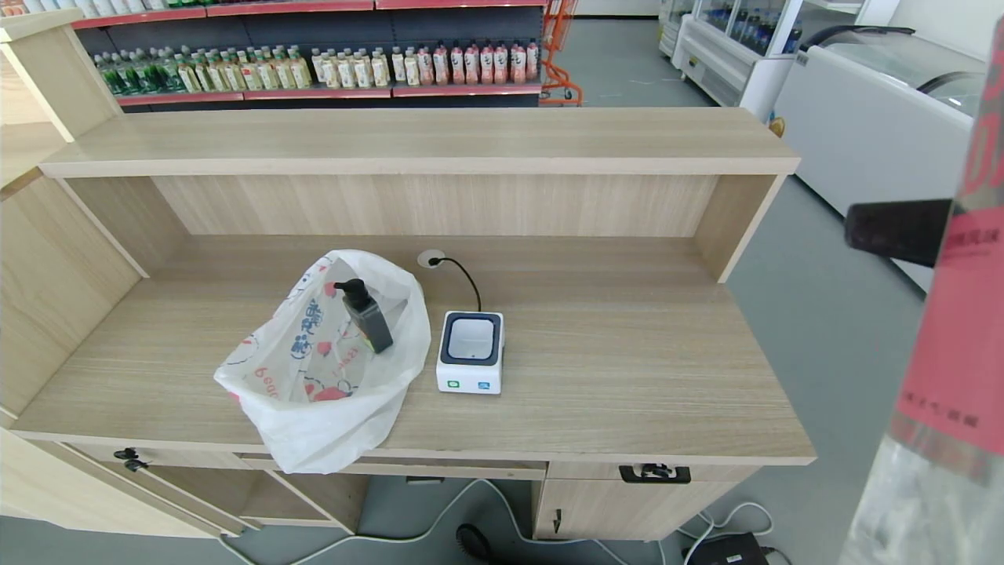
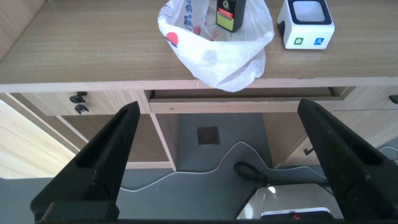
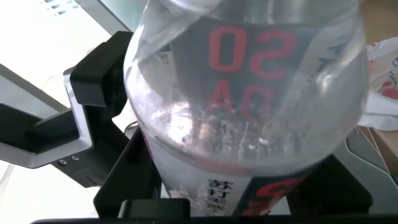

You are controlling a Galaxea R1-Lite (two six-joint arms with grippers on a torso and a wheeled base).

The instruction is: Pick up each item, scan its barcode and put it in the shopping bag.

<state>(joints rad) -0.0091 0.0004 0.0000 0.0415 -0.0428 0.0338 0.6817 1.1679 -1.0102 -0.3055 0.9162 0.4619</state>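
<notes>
Gripping a clear bottle (image 1: pixel 953 329), right gripper (image 3: pixel 239 190) well clear of the counter (image 1: pixel 627 353); left gripper (image 2: pixel 219 112) wide, before its front edge.

The left pincer (image 2: pixel 219 107) has two broad, matte black, wedge-shaped fingers (image 2: pixel 102 162). The right pincer (image 3: pixel 236 149) is black too, with a grey bracket (image 3: pixel 43 143) bearing small screws.

Bright even indoor light, soft shadow under counter (image 1: pixel 627 353), glare on bottle (image 3: pixel 186 127), bowed edges
</notes>
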